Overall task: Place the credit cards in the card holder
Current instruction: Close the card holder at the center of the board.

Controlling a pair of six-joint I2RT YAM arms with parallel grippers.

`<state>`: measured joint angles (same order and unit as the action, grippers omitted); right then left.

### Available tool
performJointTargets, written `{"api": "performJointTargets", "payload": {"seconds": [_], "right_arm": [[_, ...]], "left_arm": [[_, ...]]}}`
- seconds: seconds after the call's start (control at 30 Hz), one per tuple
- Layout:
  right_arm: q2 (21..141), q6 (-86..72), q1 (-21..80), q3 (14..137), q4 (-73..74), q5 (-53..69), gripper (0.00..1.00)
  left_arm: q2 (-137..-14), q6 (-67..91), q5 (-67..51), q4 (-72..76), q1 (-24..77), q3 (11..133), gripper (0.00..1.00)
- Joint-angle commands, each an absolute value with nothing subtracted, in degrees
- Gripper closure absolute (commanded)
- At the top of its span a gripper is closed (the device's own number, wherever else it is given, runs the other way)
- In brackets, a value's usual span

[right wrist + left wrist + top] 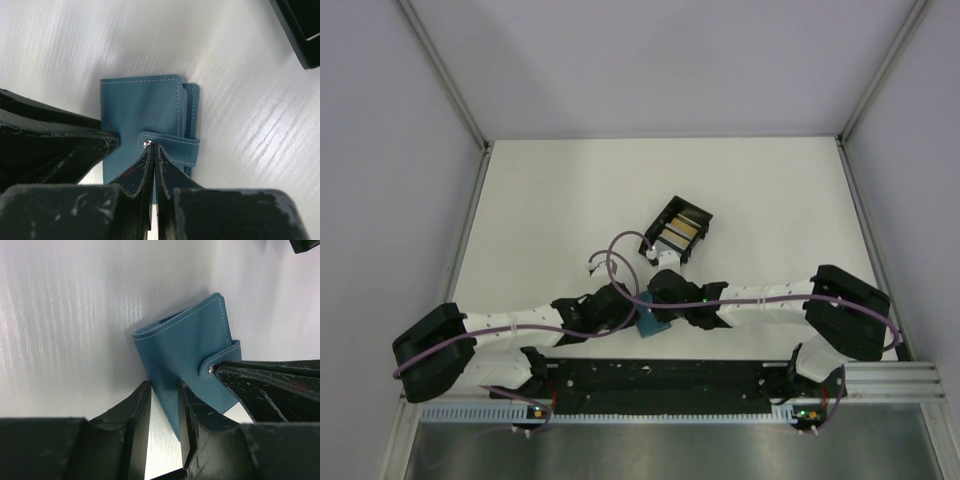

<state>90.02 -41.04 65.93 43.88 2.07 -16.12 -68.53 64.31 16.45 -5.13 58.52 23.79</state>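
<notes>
White table (550,200), grey walls. One wallet (651,324), teal, near the front edge at centre, still snapped shut. Left gripper (165,405) is part open at its edge; right gripper (153,150), fingers together, tip at the snap. Judged light, soft leather, slippery on the table: hold by the edge. One black tray (677,232) mid-table holds about three cards (681,231).

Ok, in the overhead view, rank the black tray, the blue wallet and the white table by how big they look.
1. White table
2. Black tray, holding cards
3. Blue wallet, partly hidden by the arms, so likely bigger than it looks
</notes>
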Motion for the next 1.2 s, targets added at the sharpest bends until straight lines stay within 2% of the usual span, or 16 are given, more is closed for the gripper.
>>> {"api": "performJointTargets", "payload": {"seconds": [0.0,0.53,0.67,1.07,1.17], "right_arm": [[89.2,-36.6,64.8,44.1,8.3,-14.7,0.98],[90.3,-34.7,63.4,48.4,6.4,-11.3,0.95],[91.2,-36.2,63.4,46.8,3.3,-8.9,0.93],[95.2,-39.5,63.4,44.1,7.2,-9.1,0.93],[93.8,-39.8,63.4,42.3,5.1,-7.5,0.89]], "left_arm": [[-67.8,62.5,17.3,-5.4,58.4,25.1,0.67],[-67.4,60.5,18.1,-4.7,58.3,25.9,0.67],[-67.7,60.4,17.8,-4.0,58.3,25.7,0.67],[-68.7,60.6,16.9,-2.8,58.0,24.7,0.67],[-68.8,60.2,16.5,-2.2,58.0,24.9,0.67]]}}
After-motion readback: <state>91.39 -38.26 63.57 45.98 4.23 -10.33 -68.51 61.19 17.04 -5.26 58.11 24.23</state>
